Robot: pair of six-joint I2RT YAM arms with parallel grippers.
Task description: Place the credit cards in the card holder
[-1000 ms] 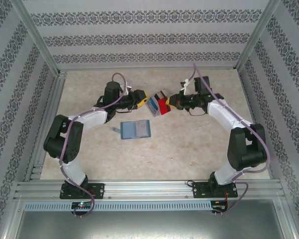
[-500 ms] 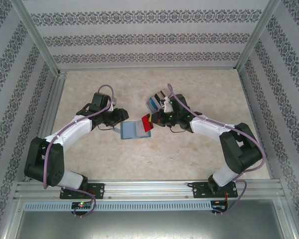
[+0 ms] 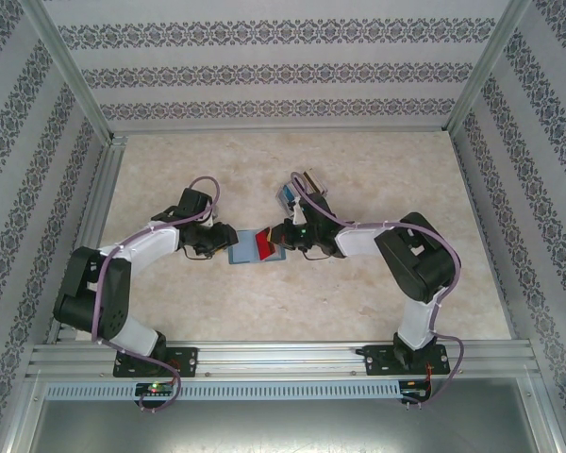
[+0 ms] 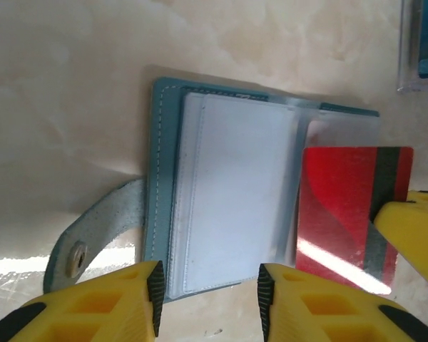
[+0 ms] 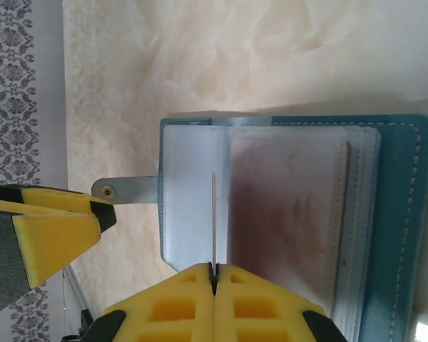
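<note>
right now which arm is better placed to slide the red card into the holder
Right. The right gripper is shut on the red card, over the card holder; the left gripper is open at its edge.

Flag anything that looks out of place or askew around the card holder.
Nothing looks spilled or damaged. The red card, pinched in the right tool, lies across the clear sleeves of the open card holder and overhangs its edge, apparently not yet in a pocket. The strap splays out sideways on the table.
</note>
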